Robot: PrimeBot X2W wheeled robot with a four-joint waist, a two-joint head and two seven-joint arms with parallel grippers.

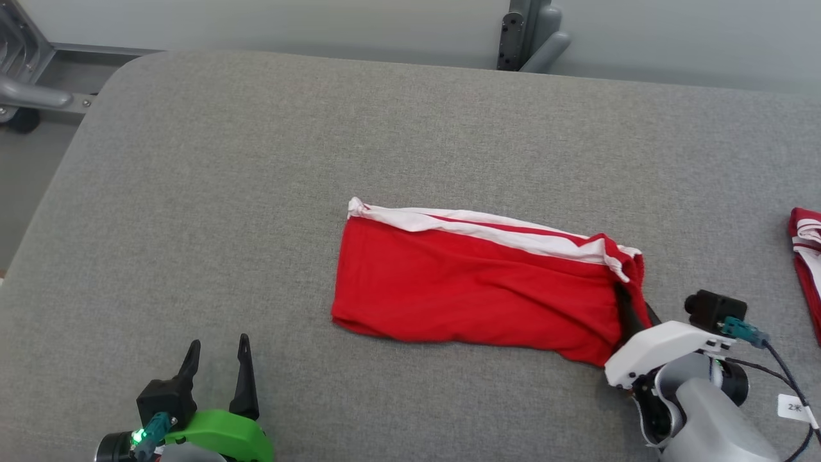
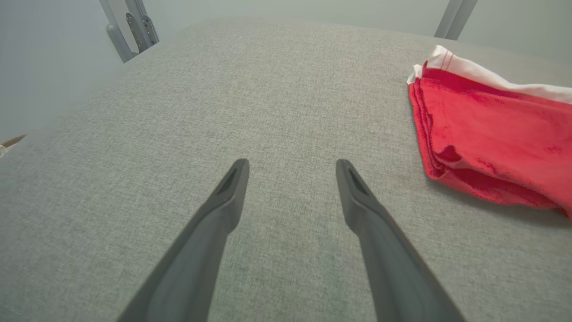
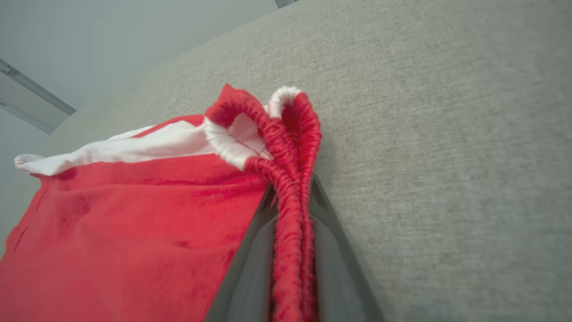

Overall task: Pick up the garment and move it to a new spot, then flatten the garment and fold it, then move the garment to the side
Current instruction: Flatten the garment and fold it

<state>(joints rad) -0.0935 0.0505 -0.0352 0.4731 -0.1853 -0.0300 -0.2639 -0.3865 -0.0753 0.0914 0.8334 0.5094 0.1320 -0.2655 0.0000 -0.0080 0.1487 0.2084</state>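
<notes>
Lying flat near the middle of the grey cloth-covered desk [image 1: 256, 192], the red garment [image 1: 474, 289] forms a rough rectangle with a white band along its far edge. Its gathered waistband [image 3: 295, 147] is at the end towards the robot's right.

The right pincer [image 1: 632, 314] meets the garment at that end, at the near right corner. In the right wrist view, the right pincer [image 3: 290, 192] is clenched on the elastic waistband. The bunched red hem runs between its two dark fingers [image 3: 250, 268], and the rest of the red garment [image 3: 111, 223] spreads away to that view's left.

The left pincer [image 1: 218, 346] hovers at the lower left, well apart from the garment and over bare desk. In the left wrist view, the left pincer [image 2: 291, 165] is released, its fingers spread wide with nothing between them, and the layered end of the red garment [image 2: 491, 147] lies off to that view's right.

A second red-and-white cloth [image 1: 807, 256] lies at the desk's right edge, apart from the garment.
</notes>
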